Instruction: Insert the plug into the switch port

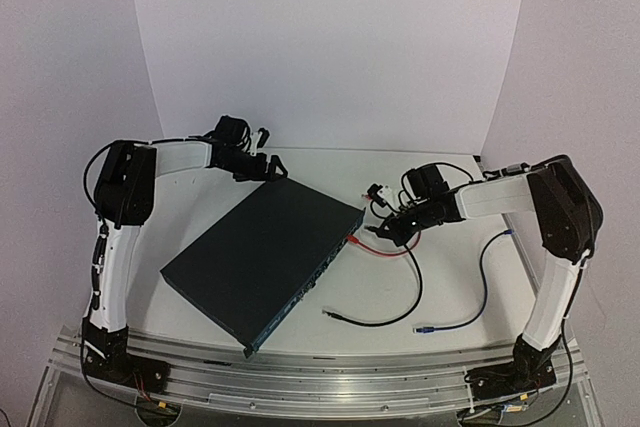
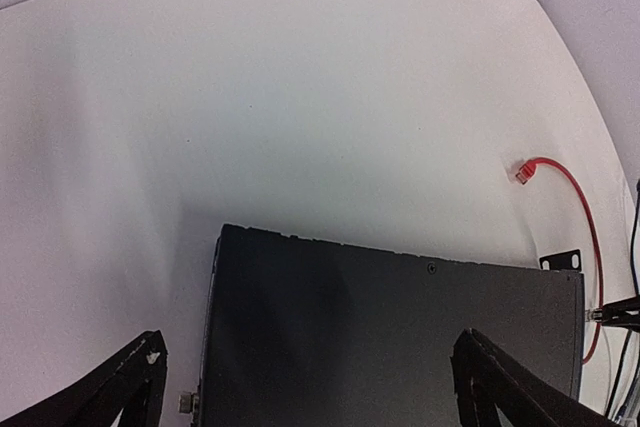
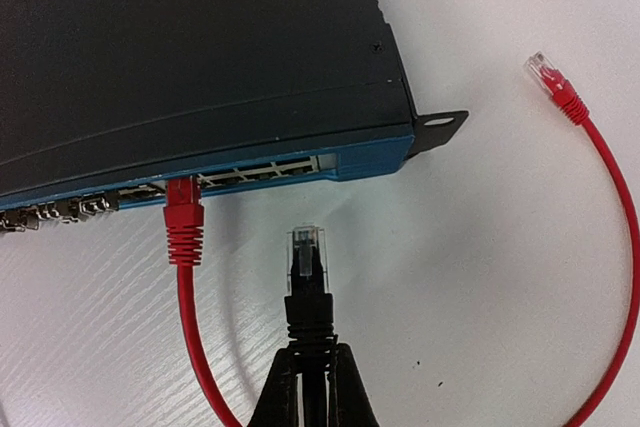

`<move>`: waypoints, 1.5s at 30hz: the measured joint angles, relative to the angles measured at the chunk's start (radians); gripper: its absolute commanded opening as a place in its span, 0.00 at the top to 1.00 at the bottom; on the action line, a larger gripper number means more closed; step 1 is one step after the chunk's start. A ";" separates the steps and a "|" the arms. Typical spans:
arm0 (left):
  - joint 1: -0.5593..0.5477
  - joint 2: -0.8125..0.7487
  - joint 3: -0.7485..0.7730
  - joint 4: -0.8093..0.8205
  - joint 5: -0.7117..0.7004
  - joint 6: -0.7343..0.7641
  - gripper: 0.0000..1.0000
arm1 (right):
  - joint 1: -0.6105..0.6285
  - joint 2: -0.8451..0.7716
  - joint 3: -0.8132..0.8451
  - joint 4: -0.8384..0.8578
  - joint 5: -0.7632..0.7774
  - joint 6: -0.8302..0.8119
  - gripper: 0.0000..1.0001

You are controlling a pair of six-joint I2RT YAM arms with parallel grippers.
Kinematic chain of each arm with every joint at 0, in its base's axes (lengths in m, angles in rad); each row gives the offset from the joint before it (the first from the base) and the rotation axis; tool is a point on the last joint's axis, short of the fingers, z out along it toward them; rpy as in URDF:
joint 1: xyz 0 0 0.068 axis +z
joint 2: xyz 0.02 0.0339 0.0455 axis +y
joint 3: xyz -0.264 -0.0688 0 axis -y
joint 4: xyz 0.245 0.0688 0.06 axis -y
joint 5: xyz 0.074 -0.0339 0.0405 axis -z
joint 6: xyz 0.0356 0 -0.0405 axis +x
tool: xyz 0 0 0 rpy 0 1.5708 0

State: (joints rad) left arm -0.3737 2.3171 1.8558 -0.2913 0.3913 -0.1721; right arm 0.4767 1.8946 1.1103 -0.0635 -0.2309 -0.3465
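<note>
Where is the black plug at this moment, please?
In the right wrist view, the black plug is held in the right pincer, just short of the port row of the switch, beside the inserted red plug.

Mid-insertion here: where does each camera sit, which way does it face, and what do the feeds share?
Top external: above and behind the bases, facing down and forward; both arms, flat dark navy metal switch box.
Left wrist: above the switch's far end, looking down; open left claw, tips at the bottom corners.
Right wrist: low, facing the port row; right claw pinching the black cable plug.
Shared: both wrist views show the thin red cable and its loose end.
</note>
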 measured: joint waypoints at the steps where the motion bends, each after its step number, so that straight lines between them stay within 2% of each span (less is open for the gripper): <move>1: 0.000 0.006 0.009 -0.003 0.004 0.005 0.02 | 0.000 0.003 0.000 0.004 -0.005 0.003 1.00; 18: 0.002 0.070 0.042 -0.072 0.055 0.045 0.06 | 0.046 0.014 -0.009 0.028 -0.044 0.008 1.00; 45: 0.009 0.078 0.043 -0.069 0.115 0.075 0.12 | 0.064 0.047 -0.030 0.152 -0.010 0.061 1.00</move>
State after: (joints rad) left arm -0.3645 2.3951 1.8984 -0.3599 0.5060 -0.0972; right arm 0.5403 1.9411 1.0803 0.0880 -0.2405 -0.2859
